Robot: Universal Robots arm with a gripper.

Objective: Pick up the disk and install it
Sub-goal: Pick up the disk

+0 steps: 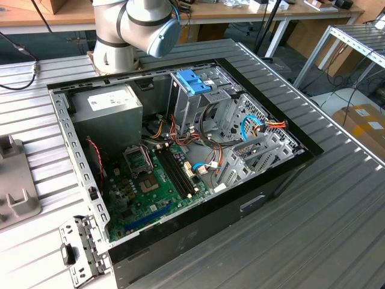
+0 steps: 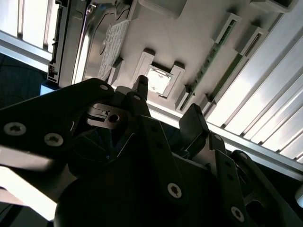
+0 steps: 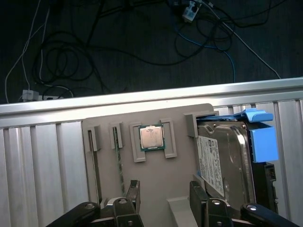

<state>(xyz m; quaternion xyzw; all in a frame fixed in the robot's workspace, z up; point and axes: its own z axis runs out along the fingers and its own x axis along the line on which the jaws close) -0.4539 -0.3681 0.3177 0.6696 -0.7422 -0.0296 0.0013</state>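
**Gripper [image 2: 165, 99] slack over the tray, disk [image 3: 227, 161] lying in its holder**

Second wrist view: dark gripper linkages crowd the lens. The jaws are parted, with nothing between them. Beyond them a grey tray [image 2: 199, 42] lies on the ribbed aluminium tabletop [image 2: 265, 109], with a processor chip [image 2: 158, 80] set in a square pocket.

First wrist view: the tabletop ends at a rail, and past it is dark floor with loose cables [image 3: 61, 61]. The gripper hangs over the tray. The disk sits at one end of the tray, near the chip and clear of the jaws, with a blue bracket along its edge. Its pale label faces up, the print too small to read.

Exterior view: an open computer case [image 1: 210, 223] stands mid-tabletop. The arm [image 1: 120, 24] rises at the case's eleven o'clock, the tray lies at nine, and a loose metal bracket [image 1: 81, 247] at seven. The power-supply box [image 1: 108, 111] inside the case carries a white sticker. Cardboard boxes [image 1: 361, 120] sit on the floor at three o'clock.
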